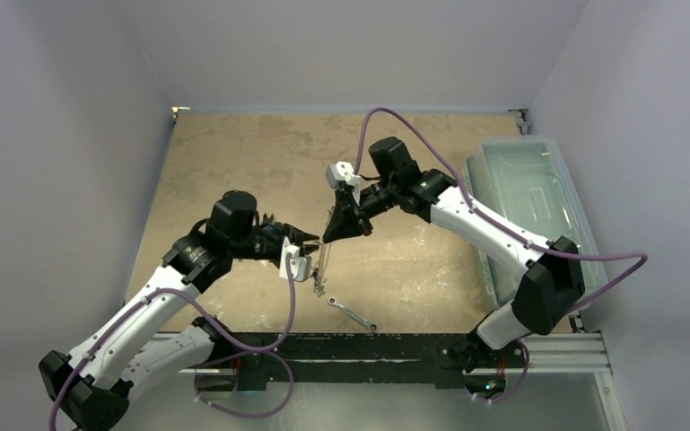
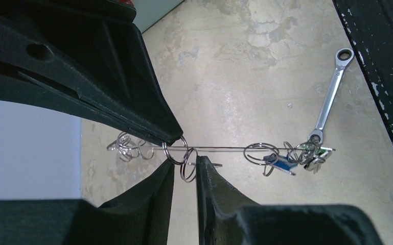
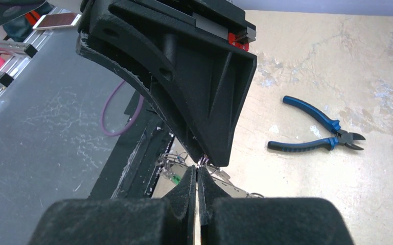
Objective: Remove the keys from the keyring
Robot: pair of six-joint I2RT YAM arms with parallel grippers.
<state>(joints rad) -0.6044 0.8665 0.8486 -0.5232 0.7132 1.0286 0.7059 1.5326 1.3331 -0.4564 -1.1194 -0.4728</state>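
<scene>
While it runs straight past both claw tips, the thin silver wire keyring [image 2: 225, 149] carries its tiny silver keys [image 2: 286, 164], some with blue or green heads, bunched at the end nearest the long silver ratchet wrench [image 2: 332, 92]. The right claw [image 3: 198, 171] is clenched on a small silver ring. The left claw [image 2: 185, 173] has its fingers narrowly parted around a small silver loop [image 2: 187, 166]; whether they pinch it cannot be told. Blue-handled pliers [image 3: 317, 130] lie well apart on the mottled beige surface [image 2: 245, 76].
</scene>
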